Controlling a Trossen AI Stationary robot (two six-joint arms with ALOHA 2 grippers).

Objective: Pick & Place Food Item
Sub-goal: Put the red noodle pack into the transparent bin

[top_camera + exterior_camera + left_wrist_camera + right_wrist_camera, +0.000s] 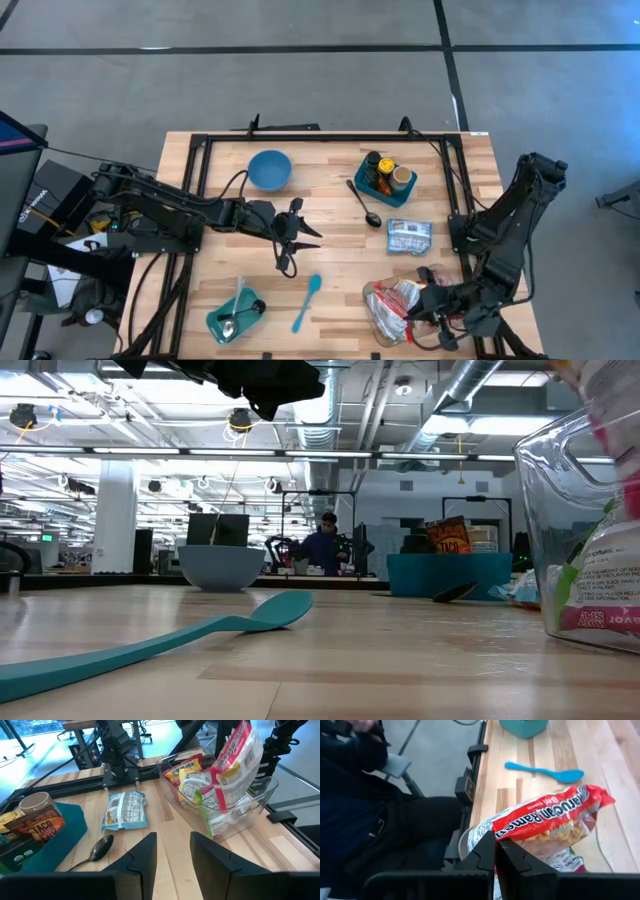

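- Right claw (495,851): fingers pressed together on the silver end seal of a red ramen packet (555,817), which extends forward from the fingertips. In the high view this claw (422,303) sits at the near right corner of the table (330,215), directly over the clear plastic container (392,312).
- Clear plastic container (235,805): holds several snack packets; the ramen packet (239,752) stands tilted above them, its lower part among the other packets.
- Left claw (172,851): fingers parted by a narrow gap, nothing between them. In the high view it (290,240) hovers over the middle of the table, well apart from the right claw.
- Silver-blue food pouch (408,236): lies flat on the table, ahead of the left claw and just beyond the container from the right claw.
- Dark spoon (364,203): lies on the table between the pouch and the teal bin (386,178); the bin holds a taco box and jars.
- Blue bowl (269,169): at the far side of the table from the left claw.
- Light-blue spatula (307,301): on the table ahead of the right claw, near side of the left claw.
- Teal dish (234,316): beside the spatula, holding a metal spoon.
- A person in dark clothing sits just off the table's edge by the right claw, seen in the right wrist view.
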